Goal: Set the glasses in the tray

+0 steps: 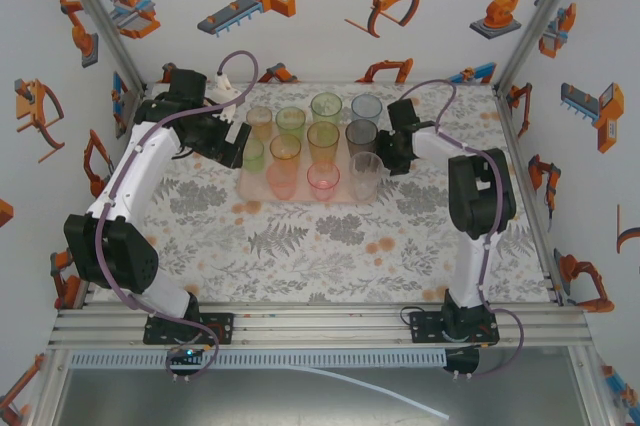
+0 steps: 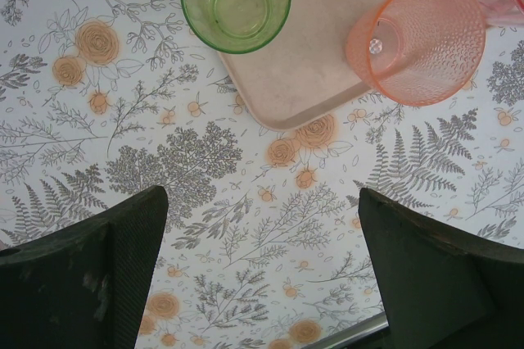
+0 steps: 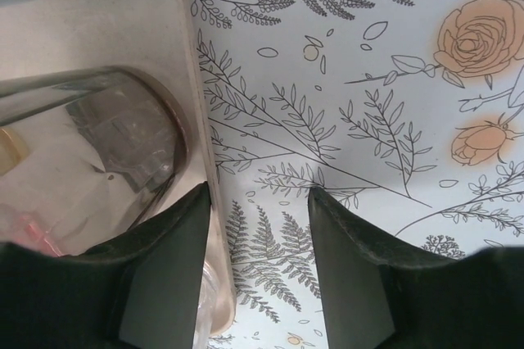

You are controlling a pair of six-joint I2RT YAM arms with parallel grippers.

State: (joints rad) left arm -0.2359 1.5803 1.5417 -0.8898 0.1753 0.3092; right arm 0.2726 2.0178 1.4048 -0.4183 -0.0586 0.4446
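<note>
Clearly dimpled tumbler (image 2: 417,42) sits on rounded tray (image 2: 303,79)

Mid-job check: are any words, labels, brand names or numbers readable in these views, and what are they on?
None readable.
The glasses, the tray and the floral tabletop carry no lettering.
The wall pictures are drawings of robot arms, without words.
Any marks on the arm bases are too small to tell.
</note>
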